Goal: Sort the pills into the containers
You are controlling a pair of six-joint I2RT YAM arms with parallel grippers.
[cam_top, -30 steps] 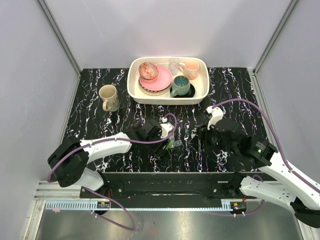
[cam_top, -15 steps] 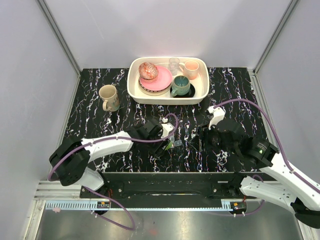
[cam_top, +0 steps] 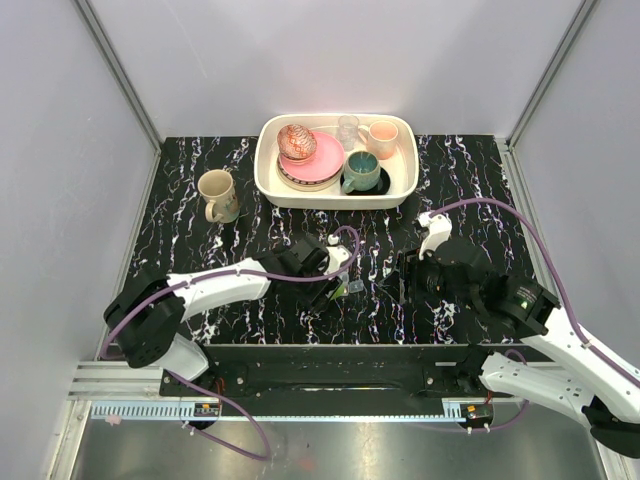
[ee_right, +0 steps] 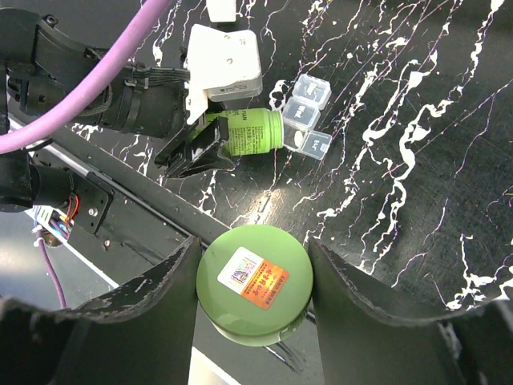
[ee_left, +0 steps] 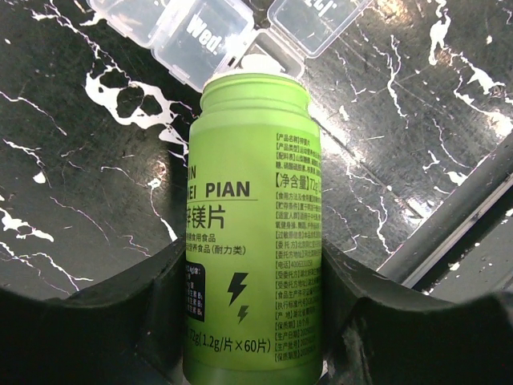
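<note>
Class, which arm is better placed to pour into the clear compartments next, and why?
Left. The left gripper holds the open green bottle, mouth by the containers; the right gripper holds only the cap, farther off.

Green bottle (ee_left: 252,208), green cap (ee_right: 255,282), clear containers (ee_left: 200,36), marbled table (ee_left: 64,120)

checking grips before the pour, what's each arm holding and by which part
The left gripper holds the bottle by the sides of its lower body. The right gripper holds the cap by its rim.
</note>
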